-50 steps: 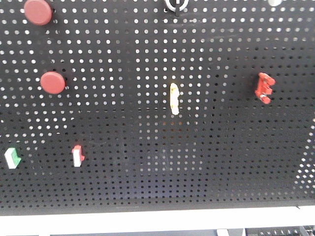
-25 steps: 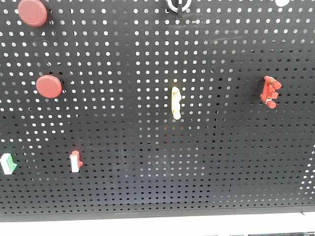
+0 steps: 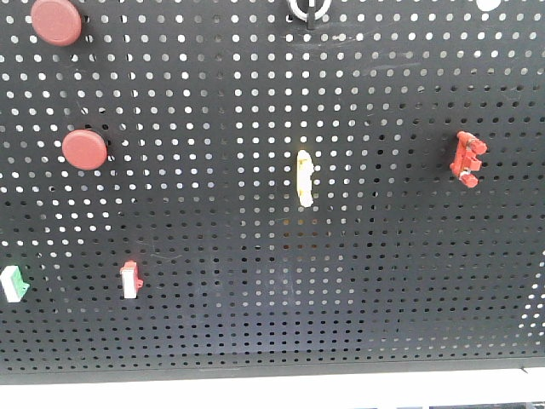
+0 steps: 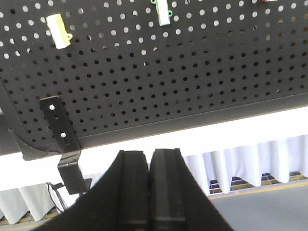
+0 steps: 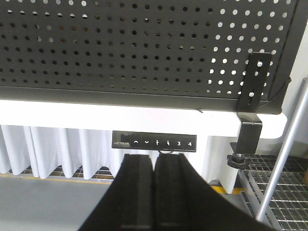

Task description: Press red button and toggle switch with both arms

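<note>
A black pegboard (image 3: 255, 281) fills the front view. Two round red buttons sit at its left: one at the top corner (image 3: 56, 22) and one below it (image 3: 84, 150). The all-red toggle switch (image 3: 467, 158) stands at the right. Neither gripper shows in the front view. My left gripper (image 4: 149, 156) is shut and empty, below the pegboard's lower edge (image 4: 159, 130). My right gripper (image 5: 153, 161) is shut and empty, below the board's lower edge (image 5: 120, 91) and the white table edge (image 5: 96, 115).
On the board are a yellow switch (image 3: 303, 177), a small red-and-white rocker (image 3: 130, 279), a green-and-white rocker (image 3: 13, 284) and a black-and-white knob (image 3: 306, 8). Black brackets (image 4: 65, 139) (image 5: 251, 101) clamp the board. A desk control panel (image 5: 155, 142) and a metal pole (image 5: 284, 154) are near the right gripper.
Between one second and half a second ago the front view shifted: the board's parts moved and the white table edge dropped lower. Since then nothing has visibly moved.
</note>
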